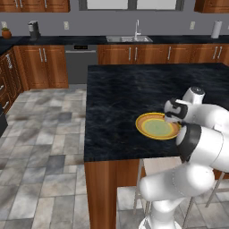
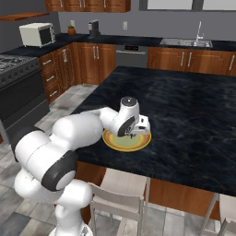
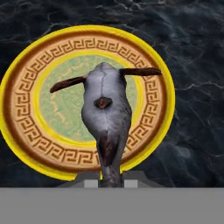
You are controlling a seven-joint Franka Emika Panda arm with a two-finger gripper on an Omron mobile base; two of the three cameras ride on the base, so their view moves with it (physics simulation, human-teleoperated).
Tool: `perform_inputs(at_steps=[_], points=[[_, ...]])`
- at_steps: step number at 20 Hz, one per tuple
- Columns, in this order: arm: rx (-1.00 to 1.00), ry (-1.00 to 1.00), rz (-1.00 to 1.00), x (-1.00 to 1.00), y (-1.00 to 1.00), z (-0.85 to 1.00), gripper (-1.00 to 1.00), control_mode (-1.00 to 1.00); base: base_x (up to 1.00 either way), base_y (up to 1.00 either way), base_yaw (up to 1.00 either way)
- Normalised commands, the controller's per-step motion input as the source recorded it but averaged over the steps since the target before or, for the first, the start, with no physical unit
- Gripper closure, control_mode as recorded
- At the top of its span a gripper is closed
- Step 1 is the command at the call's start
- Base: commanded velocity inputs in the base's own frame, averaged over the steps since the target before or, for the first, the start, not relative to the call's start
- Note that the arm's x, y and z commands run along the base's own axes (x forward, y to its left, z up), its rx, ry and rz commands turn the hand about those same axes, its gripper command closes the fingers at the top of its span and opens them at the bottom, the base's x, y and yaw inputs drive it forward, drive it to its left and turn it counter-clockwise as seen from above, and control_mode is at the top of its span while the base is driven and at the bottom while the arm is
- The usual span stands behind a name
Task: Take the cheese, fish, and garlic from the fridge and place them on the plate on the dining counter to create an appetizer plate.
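gripper [image 3: 111, 177]: closed tight on the tail end of the fish [image 3: 106, 109], hanging over the plate [image 3: 26, 109]
fish: grey body, dangling head-down above the plate's green centre
plate: on the dining counter [image 1: 116, 89], near its front edge

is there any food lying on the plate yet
No, in the hand view the plate lies bare on the dining counter, and the fish hangs above it in the shut gripper.
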Motion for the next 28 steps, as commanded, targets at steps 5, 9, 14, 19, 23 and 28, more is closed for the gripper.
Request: perform_inputs(at_steps=[5,9,14,19,23,28], points=[[0.0,0.0,0.0,0.29,-0.01,-0.28,1.0,-1.0,0.0,0.0,0.0],[0.0,0.0,0.0,0.33,0.0,-0.2,1.0,-1.0,0.0,0.0,0.0],[0.0,0.0,0.0,0.31,-0.09,-0.22,1.0,-1.0,0.0,0.0,0.0],[0.0,0.0,0.0,0.34,-0.14,-0.23,1.0,-1.0,0.0,0.0,0.0],[0.0,0.0,0.01,0.19,-0.08,-0.29,1.0,-1.0,0.0,0.0,0.0],[0.0,0.0,0.01,0.06,-0.01,-0.28,-1.0,-1.0,0.0,0.0,0.0]])
